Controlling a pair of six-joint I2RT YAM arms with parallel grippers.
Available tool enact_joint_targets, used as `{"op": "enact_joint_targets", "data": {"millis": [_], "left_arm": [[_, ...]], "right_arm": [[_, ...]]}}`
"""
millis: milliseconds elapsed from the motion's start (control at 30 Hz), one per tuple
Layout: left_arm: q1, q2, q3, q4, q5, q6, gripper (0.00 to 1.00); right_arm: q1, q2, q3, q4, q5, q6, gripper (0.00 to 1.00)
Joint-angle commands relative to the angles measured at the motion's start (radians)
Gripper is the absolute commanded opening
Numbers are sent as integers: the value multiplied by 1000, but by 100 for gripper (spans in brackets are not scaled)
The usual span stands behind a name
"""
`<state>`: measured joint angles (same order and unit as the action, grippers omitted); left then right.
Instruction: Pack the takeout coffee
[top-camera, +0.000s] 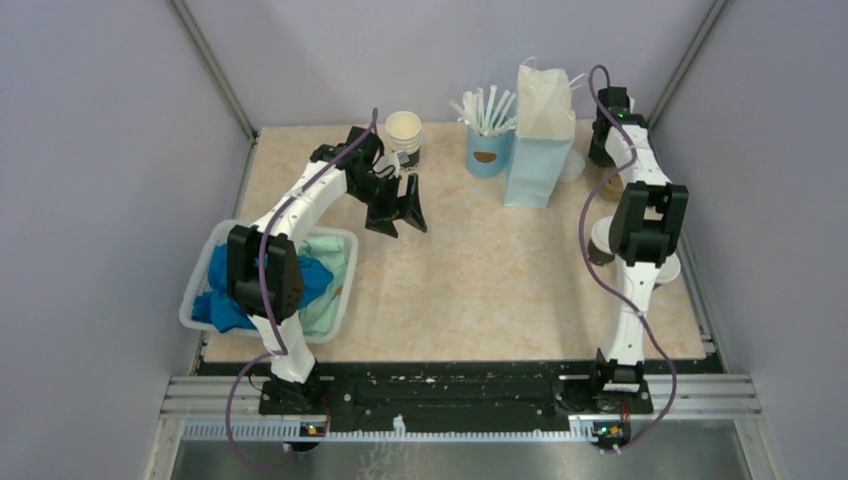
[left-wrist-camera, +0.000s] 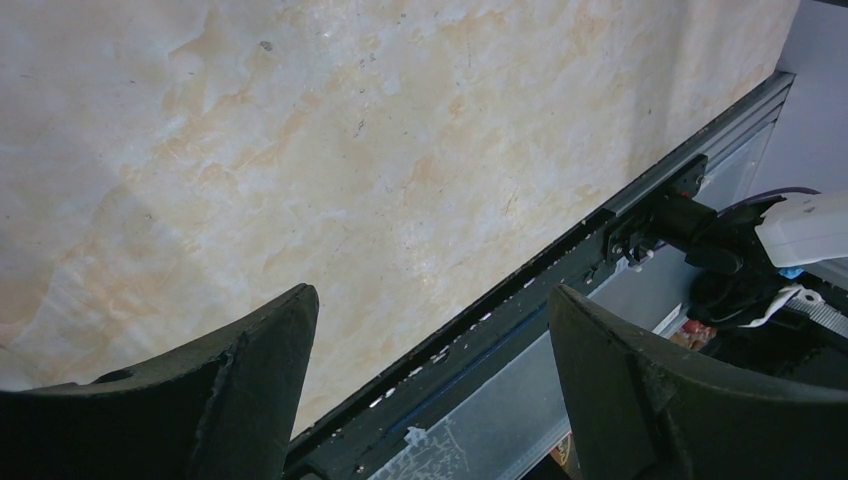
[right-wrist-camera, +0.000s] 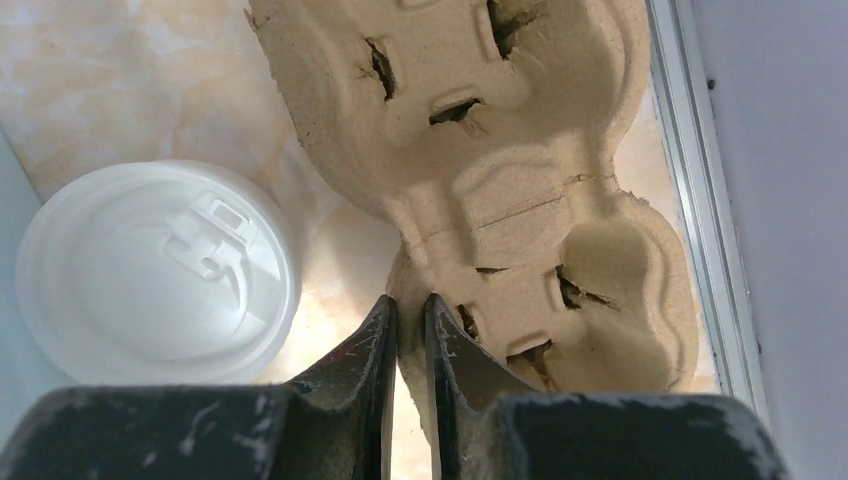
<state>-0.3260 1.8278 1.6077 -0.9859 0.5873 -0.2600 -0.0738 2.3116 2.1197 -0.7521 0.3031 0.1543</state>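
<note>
The left tool hangs over the table with its fingers wide apart and nothing between them. It is just on the near side of an open paper cup, at the far left of the table.

The right tool is at the far right. Its fingers are almost together, pinching the left rim of a brown cardboard cup tray that lies flat by the right edge. Left of the tray is a white lid, next to a pale blue paper bag; whether a cup sits under this lid cannot be told.

The takeout coffee stands on the right side of the table, nearer than the tray. It is partly hidden by the right arm's elbow, and neither tool touches it.

A blue cup of white sticks stands left of the bag. A basket of cloths sits at the near left.
</note>
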Motion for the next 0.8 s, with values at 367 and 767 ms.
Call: {"op": "enact_joint_targets", "data": {"millis": [367,767], "left_arm": [[4,-50,-17,43,34,10,91],[5,-48,-23,46,39,10,91]], "right_arm": [[-164,-163,-163,186,-512,172,2],[-176,-63,-91,159,-526,246,26]]}}
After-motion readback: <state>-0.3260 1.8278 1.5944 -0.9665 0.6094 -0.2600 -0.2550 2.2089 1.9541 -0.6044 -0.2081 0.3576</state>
